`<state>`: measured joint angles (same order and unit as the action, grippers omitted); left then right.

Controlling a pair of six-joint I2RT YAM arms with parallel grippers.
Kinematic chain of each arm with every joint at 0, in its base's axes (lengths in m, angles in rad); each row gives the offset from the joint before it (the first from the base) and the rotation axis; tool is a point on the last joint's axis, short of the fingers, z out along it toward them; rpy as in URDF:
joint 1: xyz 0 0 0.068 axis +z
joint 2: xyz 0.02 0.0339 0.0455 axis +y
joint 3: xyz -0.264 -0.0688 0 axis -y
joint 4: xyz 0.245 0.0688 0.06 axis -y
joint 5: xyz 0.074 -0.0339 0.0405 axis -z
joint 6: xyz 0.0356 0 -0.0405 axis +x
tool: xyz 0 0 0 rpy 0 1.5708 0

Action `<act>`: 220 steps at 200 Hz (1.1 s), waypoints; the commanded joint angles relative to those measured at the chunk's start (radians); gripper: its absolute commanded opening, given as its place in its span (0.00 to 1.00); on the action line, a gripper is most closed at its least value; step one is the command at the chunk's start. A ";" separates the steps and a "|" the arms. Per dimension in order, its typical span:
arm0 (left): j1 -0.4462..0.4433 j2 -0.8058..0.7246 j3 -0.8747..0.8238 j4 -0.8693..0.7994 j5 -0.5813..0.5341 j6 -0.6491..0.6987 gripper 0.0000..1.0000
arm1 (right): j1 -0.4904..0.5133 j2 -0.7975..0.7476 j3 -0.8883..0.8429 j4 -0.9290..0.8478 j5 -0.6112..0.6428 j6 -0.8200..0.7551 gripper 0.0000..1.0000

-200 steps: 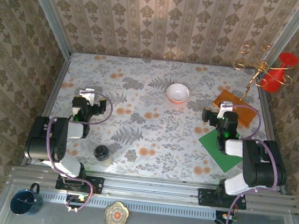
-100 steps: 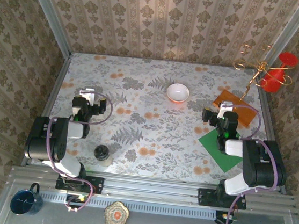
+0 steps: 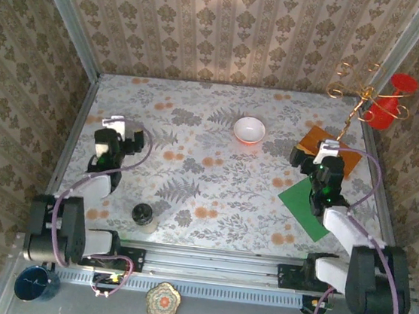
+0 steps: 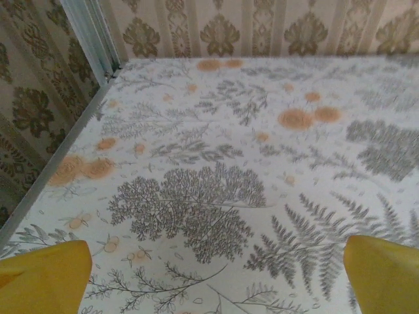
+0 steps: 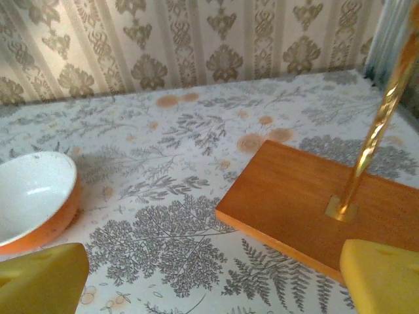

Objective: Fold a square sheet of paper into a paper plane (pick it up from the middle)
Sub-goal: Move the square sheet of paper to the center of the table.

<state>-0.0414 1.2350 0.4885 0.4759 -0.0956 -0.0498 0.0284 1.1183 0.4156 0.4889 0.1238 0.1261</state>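
The square sheet of paper point(image 3: 304, 206) lies flat and unfolded on the flowered table at the right, bright green, its right part hidden under my right arm. My right gripper point(image 3: 318, 151) hovers beyond the sheet's far corner, over the edge of the wooden board. In the right wrist view it point(image 5: 213, 291) is open, with yellow fingertips point(image 5: 40, 278) far apart and nothing between them. My left gripper point(image 3: 118, 131) is on the far left side of the table, a long way from the paper. It point(image 4: 216, 291) is open too, above bare tablecloth, its fingertips point(image 4: 386, 271) at the frame's bottom corners.
An orange-brown wooden board point(image 5: 308, 203) with a gold wire stand point(image 3: 356, 98) sits just ahead of the right gripper. A white bowl point(image 3: 249, 130) stands at the back middle, a small black jar point(image 3: 142, 214) near the left base. Metal rails edge the table point(image 3: 214, 180).
Both arms have lifted their grippers a little. The left gripper shifted a little farther and left, the right gripper a little farther toward the wooden board. The paper has not moved.
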 commanded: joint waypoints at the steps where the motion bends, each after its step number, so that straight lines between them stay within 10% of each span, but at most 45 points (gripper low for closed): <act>1: -0.021 -0.098 0.080 -0.301 -0.007 -0.159 1.00 | 0.046 -0.125 0.035 -0.306 0.089 0.085 1.00; 86: -0.047 -0.104 0.280 -0.672 0.395 -0.423 1.00 | 0.045 -0.207 0.248 -0.931 -0.046 0.493 1.00; 220: -0.385 0.182 0.424 -0.701 0.435 -0.484 0.94 | -0.001 0.225 0.331 -1.030 -0.113 0.619 0.82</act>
<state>-0.4160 1.4052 0.8761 -0.2249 0.3145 -0.4992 0.0418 1.2789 0.6998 -0.5285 0.0177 0.7387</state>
